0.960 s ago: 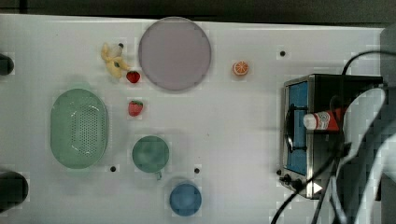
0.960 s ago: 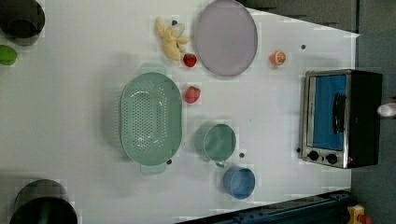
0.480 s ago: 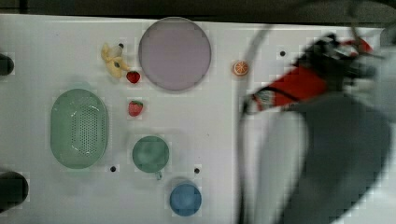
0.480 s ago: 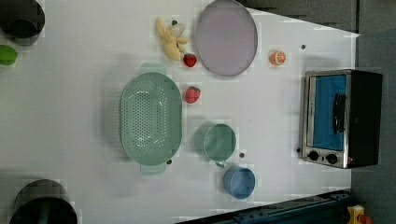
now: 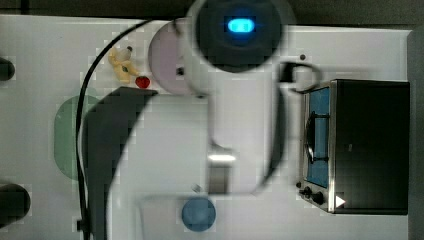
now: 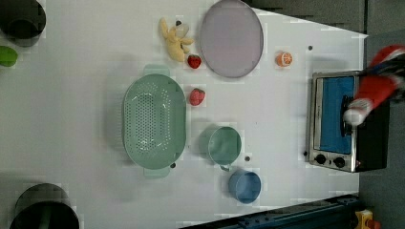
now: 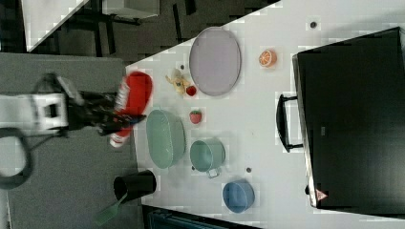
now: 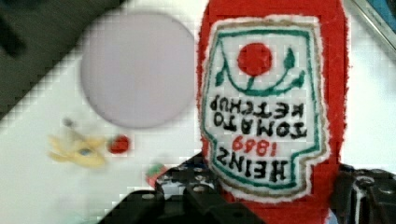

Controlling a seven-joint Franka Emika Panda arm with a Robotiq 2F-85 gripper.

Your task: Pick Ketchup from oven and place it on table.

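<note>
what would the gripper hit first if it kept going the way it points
Probably the bare table beside the plate, with the ketchup that the gripper holds touching down first; depth is unclear.

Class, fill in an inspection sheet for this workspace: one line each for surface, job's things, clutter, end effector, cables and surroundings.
Surface: white table with a few small dark holes.
Job's things: ketchup is out of the oven and off the table, held in the end effector; the oven door looks closed in the left view.
Clutter: purple plate, green colander, green cup, blue bowl, two strawberries, orange slice, yellow toy.
End effector: end effector closed on the bottle's lower body.
Cables: black cable along the arm.
Surroundings: grey floor, black bin.
</note>
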